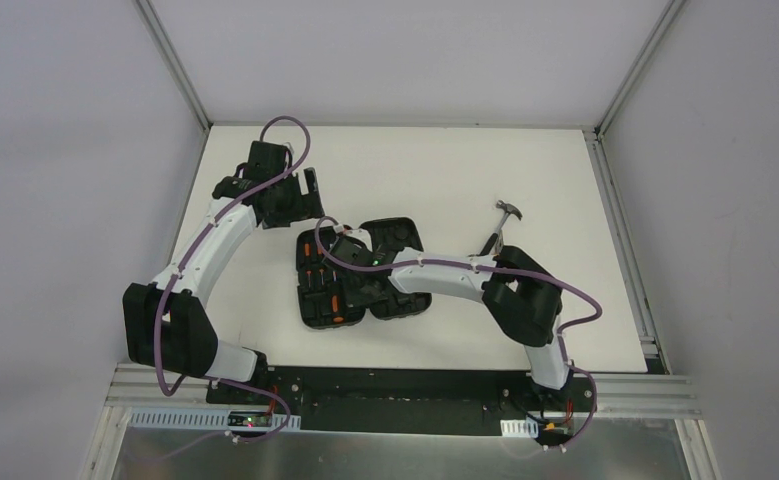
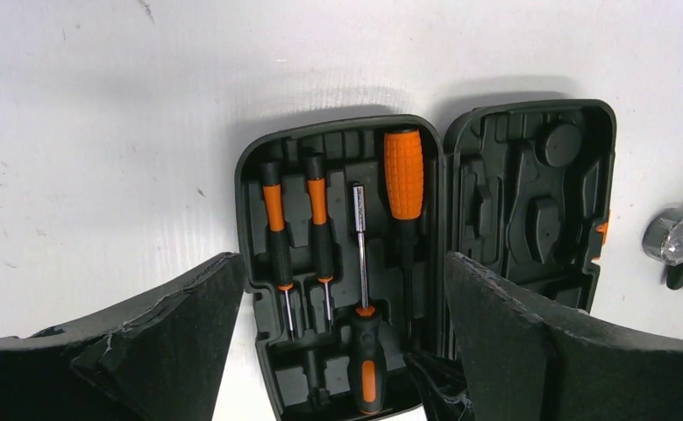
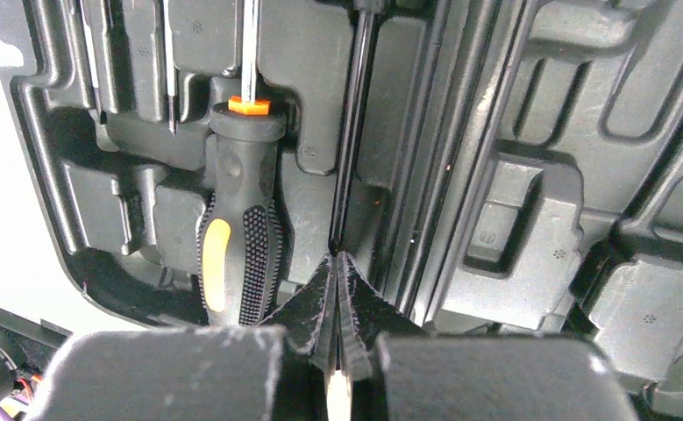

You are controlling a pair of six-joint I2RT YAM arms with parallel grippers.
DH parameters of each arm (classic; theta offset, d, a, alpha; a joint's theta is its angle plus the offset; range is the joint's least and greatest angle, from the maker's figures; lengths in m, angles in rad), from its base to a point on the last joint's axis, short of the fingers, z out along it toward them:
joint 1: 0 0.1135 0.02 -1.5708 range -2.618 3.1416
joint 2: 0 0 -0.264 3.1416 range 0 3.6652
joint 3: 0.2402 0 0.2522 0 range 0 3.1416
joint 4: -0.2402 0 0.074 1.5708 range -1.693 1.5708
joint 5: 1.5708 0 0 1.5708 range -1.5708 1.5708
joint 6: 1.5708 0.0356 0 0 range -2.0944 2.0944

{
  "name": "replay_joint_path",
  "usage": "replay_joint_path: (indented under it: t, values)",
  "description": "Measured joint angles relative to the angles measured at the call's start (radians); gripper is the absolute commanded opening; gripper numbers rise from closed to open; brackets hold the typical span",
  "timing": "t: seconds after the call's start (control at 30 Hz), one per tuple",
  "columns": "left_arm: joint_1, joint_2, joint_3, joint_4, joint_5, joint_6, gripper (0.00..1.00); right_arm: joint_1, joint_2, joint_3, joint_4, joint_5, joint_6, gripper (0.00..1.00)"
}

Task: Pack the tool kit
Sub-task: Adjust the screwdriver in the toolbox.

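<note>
Case: a black rounded-rectangular hinged plastic case [image 1: 397, 238] lies opened flat near the middle of the white desk [image 1: 445, 165], both halves facing up.
Tool half: in the left wrist view, the left-hand half holds four drivers seated in moulded slots.
Small drivers: a slim orange-and-black screwdriver [image 2: 276, 237] sits at the outer edge. A second slim screwdriver [image 2: 320, 232] lies just beside it, and both have their handles at the top of that view.
Reversed driver: a black-handled screwdriver with an orange stripe [image 2: 368, 364] lies the other way round, its bright metal shaft pointing up the view.
Large driver: a screwdriver with a ribbed orange handle [image 2: 403, 171] lies nearest the hinge, its thin dark shaft running down the slot.
Other half: it shows moulded recesses and has a small orange latch [image 2: 602, 230] on its outer edge.
Hammer: a small hammer with a bright metal head [image 1: 506, 212] lies on the desk, apart from the case on the latch side.
Left arm: the left pincer [image 2: 342, 259] is spread wide, up in the air looking down on the case and touching nothing.
Right arm: the right pincer [image 3: 337, 281] is pressed together low over the tool half, with its tips at the end of the large driver's shaft, just beside the black handle. Whether the shaft tip is nipped between them cannot be told.
</note>
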Motion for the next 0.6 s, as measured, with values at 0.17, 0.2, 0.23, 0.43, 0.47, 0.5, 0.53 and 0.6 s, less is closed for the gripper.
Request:
replay_joint_path:
  t: [0.17, 0.2, 0.23, 0.43, 0.47, 0.5, 0.53, 0.6]
  values:
    - [-0.011, 0.002, 0.0, 0.0, 0.027, -0.005, 0.72, -0.002, -0.024, -0.026, 0.02, 0.005, 0.0, 0.07]
    - [-0.018, 0.006, 0.0, 0.0, 0.032, -0.008, 0.69, -0.003, -0.031, -0.031, 0.025, 0.005, 0.0, 0.1]
    - [-0.028, 0.013, 0.0, 0.0, 0.04, -0.01, 0.67, -0.004, -0.038, -0.035, 0.027, 0.007, 0.0, 0.11]
    - [-0.067, 0.096, 0.003, 0.0, 0.091, -0.054, 0.54, -0.02, -0.111, -0.068, 0.043, 0.02, 0.008, 0.17]
    - [-0.069, 0.116, 0.007, 0.0, 0.101, -0.063, 0.51, -0.024, -0.118, -0.069, 0.048, 0.022, 0.012, 0.17]
    - [-0.074, 0.135, 0.013, 0.0, 0.107, -0.071, 0.48, -0.03, -0.126, -0.069, 0.054, 0.023, 0.016, 0.18]
    - [-0.077, 0.153, 0.019, 0.0, 0.109, -0.082, 0.46, -0.036, -0.129, -0.069, 0.062, 0.024, 0.019, 0.18]
    - [-0.085, 0.183, 0.029, 0.0, 0.112, -0.091, 0.44, -0.047, -0.13, -0.069, 0.077, 0.025, 0.029, 0.18]
